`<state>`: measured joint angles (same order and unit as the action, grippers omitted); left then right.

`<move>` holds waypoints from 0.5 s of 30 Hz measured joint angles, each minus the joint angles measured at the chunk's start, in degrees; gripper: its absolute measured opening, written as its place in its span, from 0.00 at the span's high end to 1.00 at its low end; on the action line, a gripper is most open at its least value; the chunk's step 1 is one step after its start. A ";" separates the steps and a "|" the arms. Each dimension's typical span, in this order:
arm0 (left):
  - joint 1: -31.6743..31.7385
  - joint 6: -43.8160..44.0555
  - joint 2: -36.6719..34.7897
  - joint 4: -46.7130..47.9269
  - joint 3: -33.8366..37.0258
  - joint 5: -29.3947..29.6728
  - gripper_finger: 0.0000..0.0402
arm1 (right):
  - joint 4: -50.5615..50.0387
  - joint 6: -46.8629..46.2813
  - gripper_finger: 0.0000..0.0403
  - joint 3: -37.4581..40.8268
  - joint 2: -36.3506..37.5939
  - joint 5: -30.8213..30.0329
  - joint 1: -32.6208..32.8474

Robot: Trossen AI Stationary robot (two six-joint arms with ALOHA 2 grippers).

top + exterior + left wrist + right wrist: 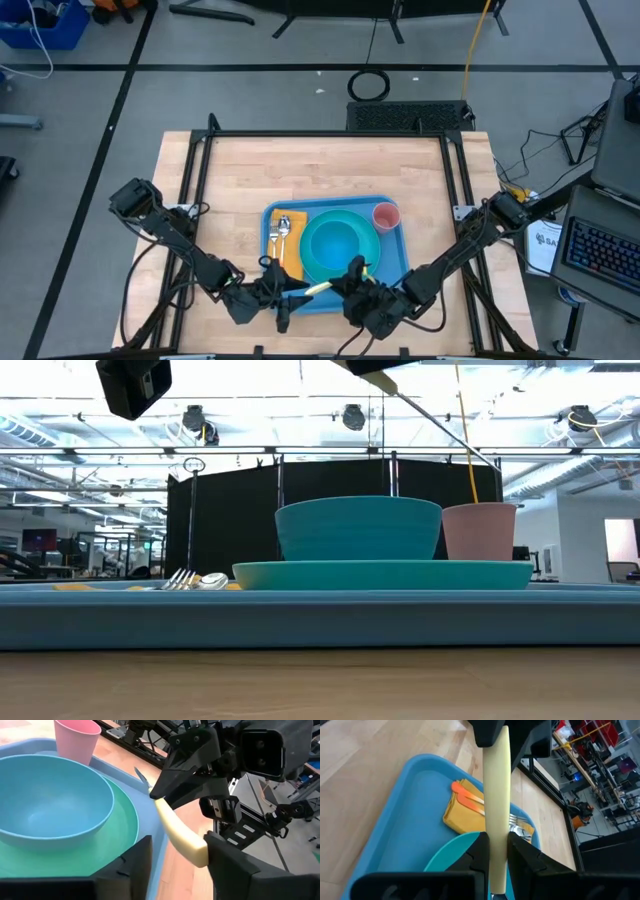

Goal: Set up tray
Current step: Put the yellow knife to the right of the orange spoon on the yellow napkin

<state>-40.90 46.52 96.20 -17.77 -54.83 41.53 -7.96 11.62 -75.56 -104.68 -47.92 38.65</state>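
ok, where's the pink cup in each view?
High: pink cup at the tray's far right corner.
Low: right of the bowl, behind the plate.
Left wrist: top, beyond the bowl.
Right wrist: not in it.
Shared landmark: the bowl.

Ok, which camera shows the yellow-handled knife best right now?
Left wrist view: the knife shows handle and blade tip, gripped by the right end effector. Right wrist view shows only handle, high view a small sliver, low view the blade and part of the handle.
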 joint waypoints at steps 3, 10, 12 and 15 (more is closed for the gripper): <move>0.06 -0.50 0.00 -0.02 0.00 0.03 0.64 | -0.01 0.02 0.92 0.03 0.00 0.00 -0.04; 0.02 -1.72 0.11 1.08 0.09 0.51 0.83 | 0.00 -0.05 0.92 0.03 0.00 -0.02 0.11; 0.02 -2.46 0.13 1.65 0.11 0.84 0.87 | 0.05 -0.13 0.92 0.03 0.02 0.04 0.15; 0.06 -2.59 0.13 2.96 0.11 1.73 0.87 | 0.04 -0.03 0.92 0.03 0.04 0.49 0.13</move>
<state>-40.84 43.93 96.33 -14.82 -54.72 43.27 -7.91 11.58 -75.53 -104.64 -47.43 38.79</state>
